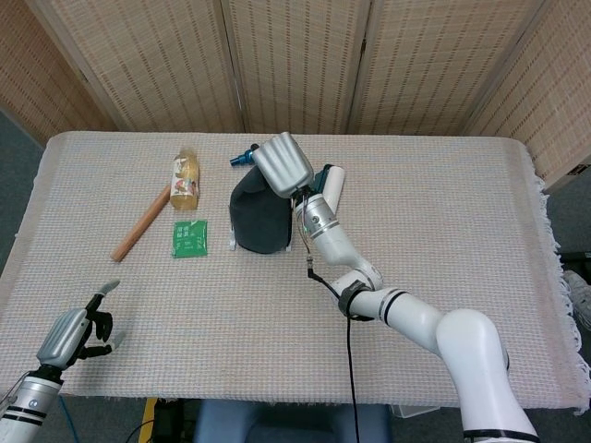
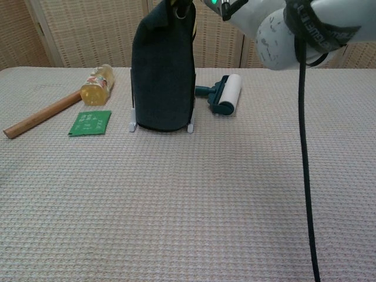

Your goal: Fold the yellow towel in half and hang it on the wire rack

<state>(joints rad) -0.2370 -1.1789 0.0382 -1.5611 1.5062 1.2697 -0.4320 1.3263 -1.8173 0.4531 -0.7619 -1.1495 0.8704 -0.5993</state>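
Note:
The towel (image 1: 259, 220) (image 2: 163, 76) looks dark grey, not yellow. It hangs in front of the wire rack, whose white feet (image 2: 133, 124) show at its lower corners. My right hand (image 1: 282, 164) is directly above the rack and holds the towel's top edge, which rises past the top of the chest view. Its fingertips (image 2: 183, 7) and part of the arm show there. My left hand (image 1: 74, 334) hovers low at the table's near left corner, empty, fingers apart, far from the rack.
Left of the rack lie a green packet (image 1: 189, 238), a wooden stick (image 1: 140, 224) and a yellow bottle (image 1: 186, 179). A blue bottle (image 1: 242, 157) lies behind the rack. A lint roller (image 2: 226, 93) lies just to its right. The right arm's cable (image 2: 305, 147) hangs down.

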